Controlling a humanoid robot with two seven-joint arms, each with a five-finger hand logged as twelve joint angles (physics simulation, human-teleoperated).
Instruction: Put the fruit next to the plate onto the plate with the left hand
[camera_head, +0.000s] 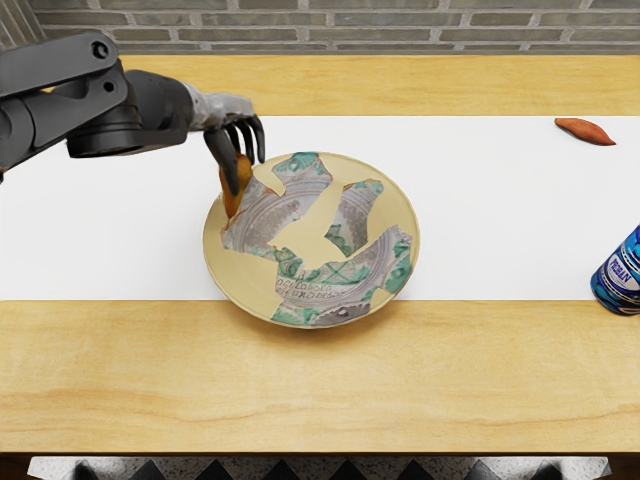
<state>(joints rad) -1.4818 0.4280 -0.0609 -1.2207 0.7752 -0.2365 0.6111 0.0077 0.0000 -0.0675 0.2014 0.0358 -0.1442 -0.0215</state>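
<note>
At the left rim of the plate (245, 300) the left hand (238, 145) has its fingers curled round the fruit (232, 190), whose long axis stands near upright, tip down (touching the plate or not, I cannot tell); the carry looks done, the release remains

Fruit (236, 186): small orange oblong, standing near upright, gripped in my left hand (232, 130) at the plate's left rim. Plate (213, 252): round, yellow, green-grey pattern, flat, mid-table, about halfway between left and right edges.
</note>
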